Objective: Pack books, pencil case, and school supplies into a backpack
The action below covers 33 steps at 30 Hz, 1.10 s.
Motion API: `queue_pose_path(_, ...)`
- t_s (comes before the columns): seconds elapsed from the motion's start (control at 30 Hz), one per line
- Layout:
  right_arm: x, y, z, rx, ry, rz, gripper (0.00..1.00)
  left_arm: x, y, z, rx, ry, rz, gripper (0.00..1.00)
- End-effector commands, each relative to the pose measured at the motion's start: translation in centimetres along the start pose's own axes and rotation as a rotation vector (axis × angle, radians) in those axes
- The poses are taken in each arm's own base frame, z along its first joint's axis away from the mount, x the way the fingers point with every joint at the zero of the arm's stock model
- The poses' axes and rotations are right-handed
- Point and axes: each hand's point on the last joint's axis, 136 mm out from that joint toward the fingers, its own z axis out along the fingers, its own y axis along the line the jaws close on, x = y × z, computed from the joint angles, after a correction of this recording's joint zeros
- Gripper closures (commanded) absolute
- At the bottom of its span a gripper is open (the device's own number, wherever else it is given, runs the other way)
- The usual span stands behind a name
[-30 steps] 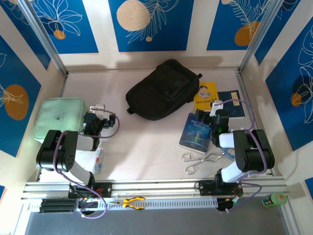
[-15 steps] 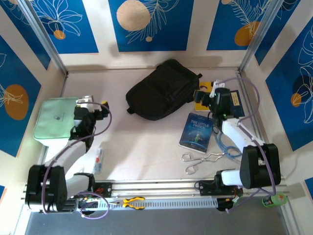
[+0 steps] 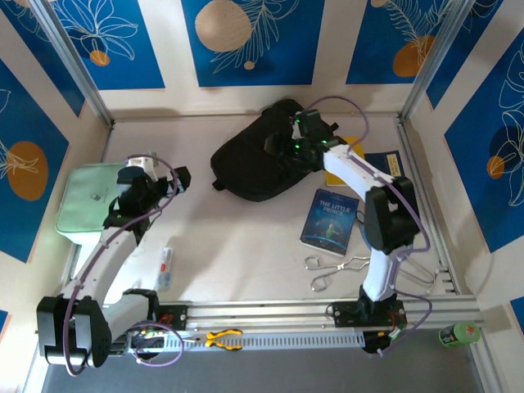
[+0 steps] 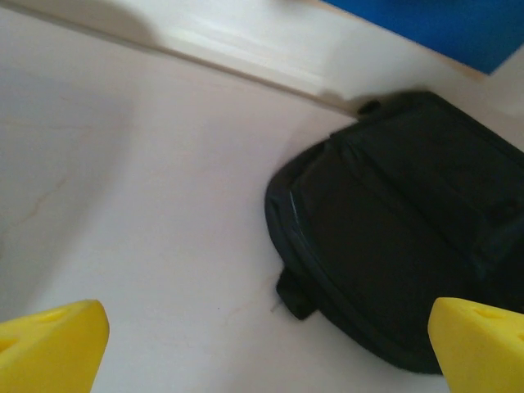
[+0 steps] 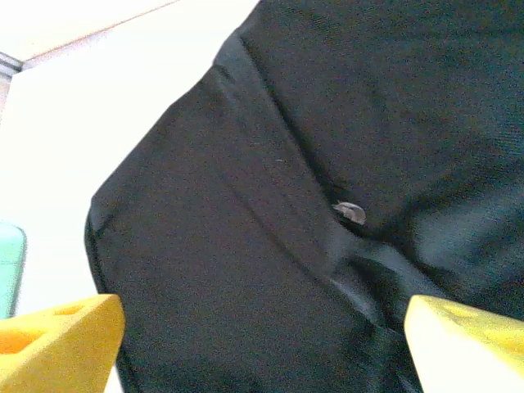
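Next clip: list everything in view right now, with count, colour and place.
backpack: one, black, back middle
pouch: one, mint green, left
Little Prince book: one, blue, right of centre
yellow book: one, partly behind right arm
navy book: one, far right
scissor-like tool: one, silver, front right
pen-like item: one, white-red, front left
pliers: one, yellow-handled, front rail
left claw: yellow tips, open
right claw: yellow tips, open, over backpack

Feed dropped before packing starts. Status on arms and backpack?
Open left fingers aimed at backpack. Open right fingers over backpack, near zip pull, holding nothing. Unpacked on table: blue book. Nothing blocking.
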Motion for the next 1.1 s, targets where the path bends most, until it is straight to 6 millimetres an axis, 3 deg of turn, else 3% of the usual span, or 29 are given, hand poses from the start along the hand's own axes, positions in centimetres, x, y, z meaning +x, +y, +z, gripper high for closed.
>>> queue_pose_path(0.0, 1.2, 2.9, 2.0, -0.049, 0.095, 0.006, 0.12, -0.3, -1.9, -0.3, 0.083, 0.048, 0.0, 0.0)
queue_pose_path(0.17, 3.9, 6.3, 5.6, -0.094, 0.183, -0.027, 0.12, 0.1, -1.6, -0.5, 0.067, 0.074, 0.005, 0.0)
queue_pose_path(0.33, 7.7, 8.1, 9.2, -0.122, 0.298, -0.045, 0.13, 0.1, -0.9, -0.2, 0.028, 0.067, -0.006, 0.0)
queue_pose_path(0.53, 12.5, 9.5, 10.9, -0.12, 0.443, -0.174, 0.17, 0.2, -1.2, 0.8, 0.048, 0.094, -0.021, 0.0)
queue_pose_path(0.67, 17.1, 9.7, 9.4, -0.153, 0.545, -0.221, 0.2, 0.4, -1.7, 1.3, 0.064, 0.12, -0.029, 0.0)
queue_pose_path(0.9, 24.2, 9.9, 2.4, -0.198, 0.619, -0.222, 0.2, 1.9, -3.0, 2.2, 0.091, 0.174, -0.015, 0.0)
queue_pose_path(0.97, 24.5, 9.8, 0.7, -0.195, 0.596, -0.236, 0.2, 2.2, -3.7, 2.6, 0.101, 0.188, -0.005, 0.0)
queue_pose_path(1.07, 21.2, 9.8, -2.3, -0.173, 0.486, -0.201, 0.2, 2.9, -6.0, 2.9, 0.152, 0.235, 0.042, 0.02)
